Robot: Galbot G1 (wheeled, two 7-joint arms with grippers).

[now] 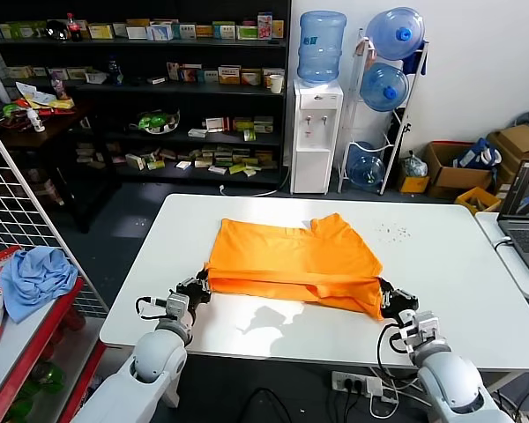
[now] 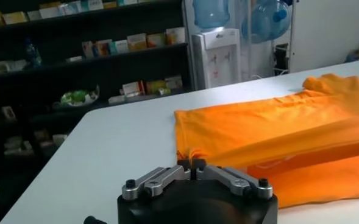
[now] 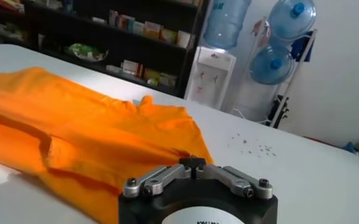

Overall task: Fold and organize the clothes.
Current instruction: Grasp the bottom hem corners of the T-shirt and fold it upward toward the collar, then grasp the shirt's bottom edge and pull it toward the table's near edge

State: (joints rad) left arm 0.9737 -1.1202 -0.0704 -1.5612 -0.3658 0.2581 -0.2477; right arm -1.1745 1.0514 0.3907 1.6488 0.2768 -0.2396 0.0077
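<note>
Head view: an orange shirt (image 1: pixel 291 264) lies part-folded on a white worktop (image 1: pixel 441 264); the left gripper (image 1: pixel 200 290) and right gripper (image 1: pixel 390 298) each hold a near corner, seemingly to carry the fold. Shelves (image 1: pixel 150 88) and a water dispenser (image 1: pixel 318 132) stand behind. Wrist views: both grippers' fingers are pressed together, pinching the shirt's edge.

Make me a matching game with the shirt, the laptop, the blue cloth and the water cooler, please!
Things:
1. shirt
2. laptop
3. blue cloth
4. water cooler

Places:
A. on the red shelf at the robot's left
B. on the floor behind the table
C. middle of the white table
D. on the side table at the robot's right

Pairs: 1-C, 2-D, 3-A, 4-B
</note>
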